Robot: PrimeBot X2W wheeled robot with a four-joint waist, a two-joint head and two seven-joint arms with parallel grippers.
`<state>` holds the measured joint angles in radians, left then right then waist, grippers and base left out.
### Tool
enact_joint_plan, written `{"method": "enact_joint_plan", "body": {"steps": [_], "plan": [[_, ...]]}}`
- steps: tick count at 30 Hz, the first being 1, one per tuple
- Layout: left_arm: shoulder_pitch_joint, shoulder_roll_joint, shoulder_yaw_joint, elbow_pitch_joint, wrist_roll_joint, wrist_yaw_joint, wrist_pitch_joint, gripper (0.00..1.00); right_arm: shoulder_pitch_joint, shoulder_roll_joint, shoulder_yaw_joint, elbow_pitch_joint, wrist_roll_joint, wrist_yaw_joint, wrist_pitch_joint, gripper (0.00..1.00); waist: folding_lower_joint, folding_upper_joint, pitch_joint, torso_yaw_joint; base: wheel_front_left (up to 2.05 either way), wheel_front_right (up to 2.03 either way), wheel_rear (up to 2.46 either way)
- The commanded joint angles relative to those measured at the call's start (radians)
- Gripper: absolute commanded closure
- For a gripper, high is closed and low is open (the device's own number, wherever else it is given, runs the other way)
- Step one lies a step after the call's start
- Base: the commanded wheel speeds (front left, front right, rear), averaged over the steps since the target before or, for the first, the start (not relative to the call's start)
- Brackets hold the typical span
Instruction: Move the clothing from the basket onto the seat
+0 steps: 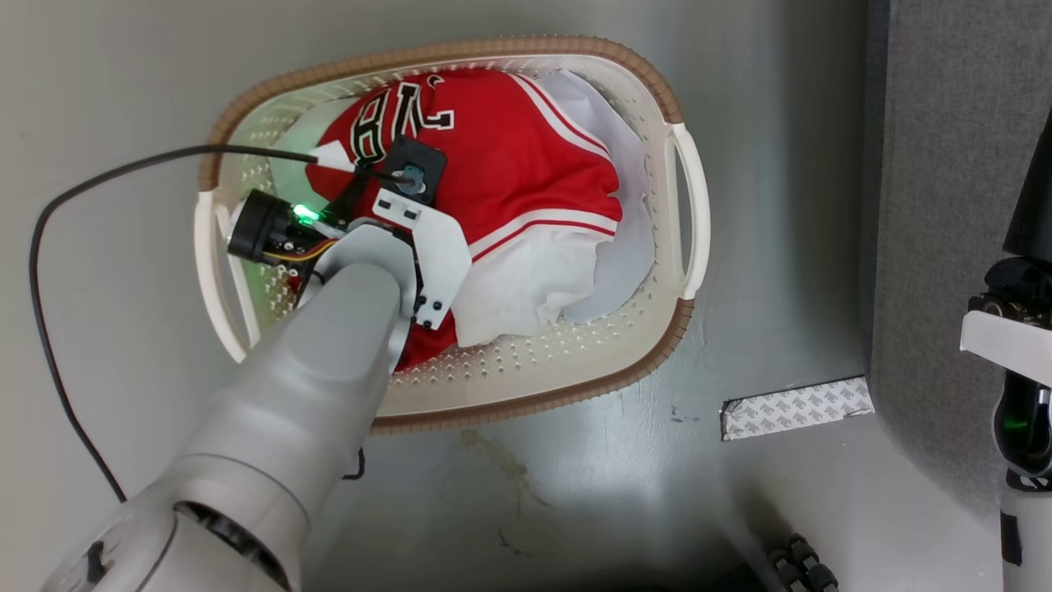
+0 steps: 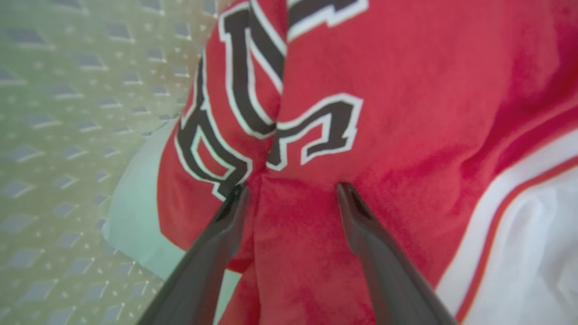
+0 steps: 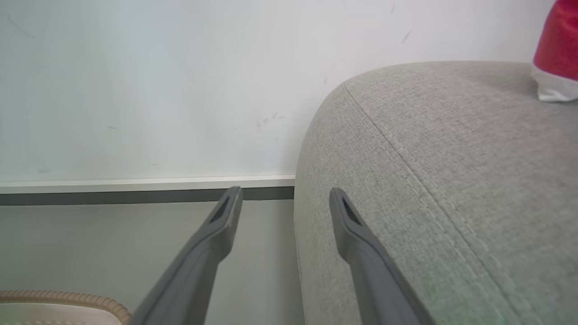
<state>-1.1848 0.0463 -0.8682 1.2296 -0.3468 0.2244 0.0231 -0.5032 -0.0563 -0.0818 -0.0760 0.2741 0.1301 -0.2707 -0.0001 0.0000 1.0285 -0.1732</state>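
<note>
The grey fabric seat [image 3: 429,180] stands on the floor [image 1: 575,493], near the oval white basket [image 1: 509,370] with its brown rim. The red jersey [image 1: 509,156] lies inside the basket, numerals up, over white cloth [image 1: 526,288]. The left tool [image 2: 291,188] is down in the basket, fingers apart, tips against the red jersey just below the numerals. The right tool [image 3: 285,193] hangs beside the seat's rounded edge, fingers apart, gripping nothing. A red-and-white scrap [image 3: 557,49] rests on the seat.
</note>
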Motion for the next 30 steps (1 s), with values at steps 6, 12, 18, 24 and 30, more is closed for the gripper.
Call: {"method": "enact_joint_plan", "body": {"steps": [6,12,18,24,30], "plan": [[-0.010,0.008,-0.011,0.022,-0.026,-0.003,-0.017,0.00,0.019,0.010,0.003,0.048,0.032,0.001,0.012,0.00,0.0001,0.0000,0.013,-0.014,0.00,0.00,0.00],[-0.008,0.007,-0.022,0.033,-0.039,-0.017,-0.019,0.00,0.025,0.011,-0.001,0.051,0.035,0.001,0.013,0.00,0.0001,0.0000,0.028,-0.022,0.00,0.00,0.00],[-0.005,0.007,-0.032,0.041,-0.048,-0.021,-0.022,0.58,0.029,0.011,0.001,0.047,0.034,0.001,0.014,0.00,0.0001,0.0000,0.037,-0.025,0.00,0.00,0.00],[-0.013,0.008,-0.045,0.045,-0.057,-0.026,-0.028,1.00,0.037,0.011,-0.004,0.045,0.028,0.001,0.014,0.00,0.0001,0.0000,0.045,-0.027,0.00,0.00,0.00],[-0.012,0.007,-0.060,0.032,-0.074,-0.028,-0.030,1.00,0.038,0.011,-0.006,0.056,0.027,0.001,0.014,0.00,0.0001,0.0000,0.037,-0.026,0.00,0.00,0.00]]}}
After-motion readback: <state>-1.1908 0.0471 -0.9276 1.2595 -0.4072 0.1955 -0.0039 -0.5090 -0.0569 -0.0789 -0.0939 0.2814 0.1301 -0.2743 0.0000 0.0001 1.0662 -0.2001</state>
